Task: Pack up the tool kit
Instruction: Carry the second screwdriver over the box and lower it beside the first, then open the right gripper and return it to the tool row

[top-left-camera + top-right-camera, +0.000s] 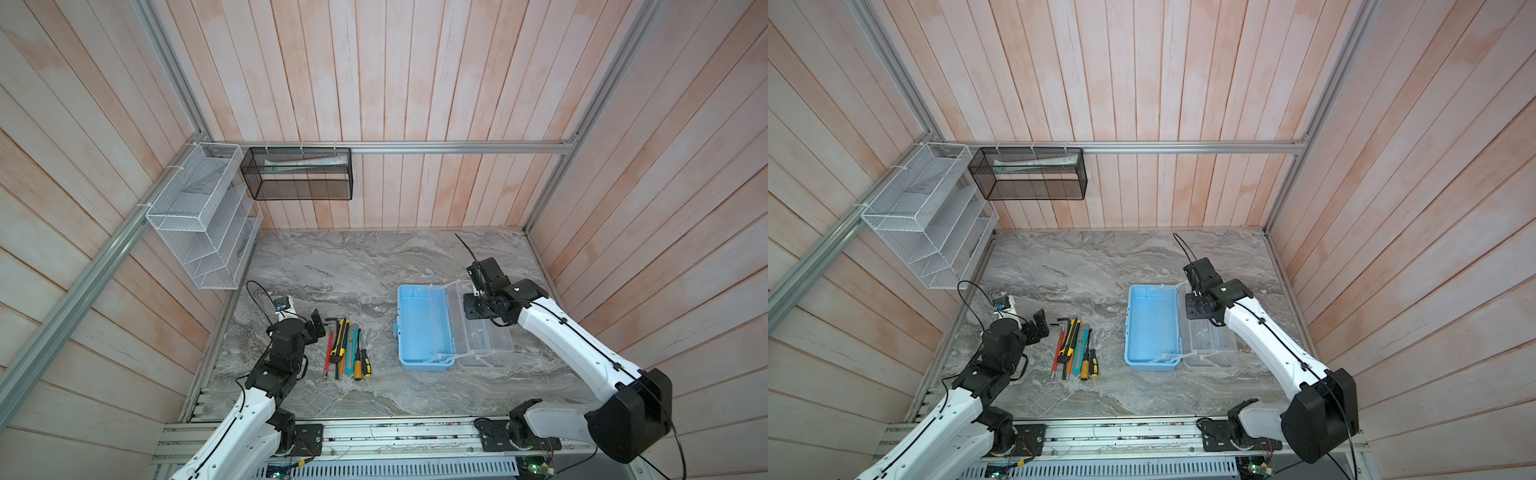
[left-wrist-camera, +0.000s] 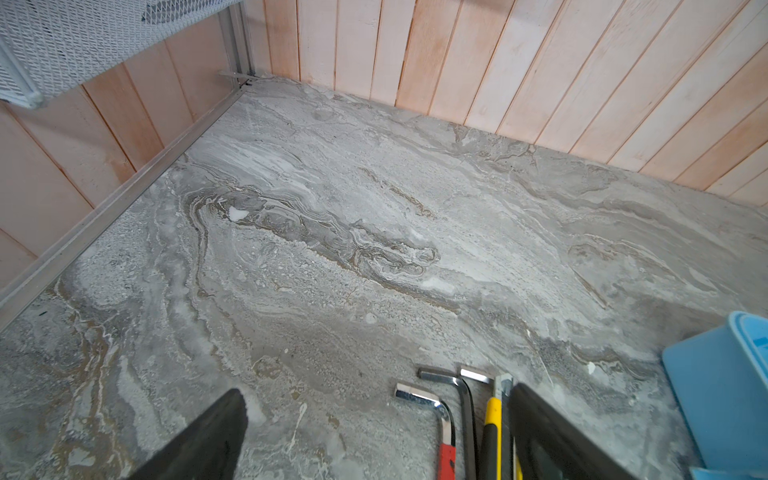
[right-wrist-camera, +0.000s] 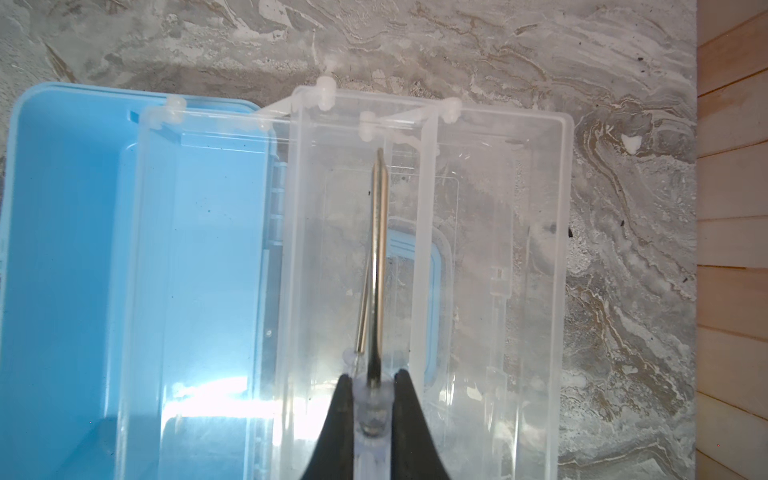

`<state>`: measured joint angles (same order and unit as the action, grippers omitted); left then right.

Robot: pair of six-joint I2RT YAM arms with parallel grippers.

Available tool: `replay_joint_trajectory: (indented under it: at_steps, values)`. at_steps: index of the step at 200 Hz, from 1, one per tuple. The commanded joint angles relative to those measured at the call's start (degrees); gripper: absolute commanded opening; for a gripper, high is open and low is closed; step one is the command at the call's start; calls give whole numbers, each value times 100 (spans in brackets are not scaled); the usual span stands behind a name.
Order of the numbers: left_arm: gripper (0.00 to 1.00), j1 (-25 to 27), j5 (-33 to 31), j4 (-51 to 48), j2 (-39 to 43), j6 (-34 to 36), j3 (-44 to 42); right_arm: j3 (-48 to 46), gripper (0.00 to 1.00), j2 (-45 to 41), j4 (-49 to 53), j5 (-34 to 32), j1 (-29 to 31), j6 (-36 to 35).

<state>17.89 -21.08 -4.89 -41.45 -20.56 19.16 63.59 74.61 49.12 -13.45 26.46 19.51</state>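
Placing, seemingly: with right gripper (image 3: 371, 380) clenched on a slim clear-handled steel screwdriver (image 3: 379, 249) above the clear tray (image 3: 332, 208) of the light blue plastic box (image 3: 62, 249), left gripper (image 2: 376, 399) released, lower gently, then let go.

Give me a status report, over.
Left gripper open, beside loose tools. Right gripper shut on screwdriver, over clear lid. Blue box open, empty. Nothing blocking.

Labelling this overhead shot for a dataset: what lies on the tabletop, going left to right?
In a top view: red-sleeved hex key → yellow utility knife → teal utility knife → black-and-yellow screwdriver → blue box → clear lid.
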Motion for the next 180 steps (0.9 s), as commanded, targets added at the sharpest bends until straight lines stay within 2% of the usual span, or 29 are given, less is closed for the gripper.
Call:
replay_joint_trajectory:
  at_steps: [1,68,80,95,129,161,180]
  values:
    - [100,-31,-54,85,19,30,106,-65,0,-34,-98,-70,-37,78]
    - [100,-31,-50,75,14,31,110,-273,0,44,-179,-110,-40,180]
    - [100,-31,-45,77,13,31,108,-252,6,58,-108,-207,-43,168]
    - [100,-31,-45,86,3,35,110,-215,18,32,-64,-260,-41,176]
    - [100,-31,-36,78,6,43,106,28,30,-1,45,-263,-35,135]
    - [100,-31,-71,67,69,21,90,521,31,88,203,-26,-8,24]
    - [100,-31,-65,62,133,25,67,834,31,114,51,150,364,184]
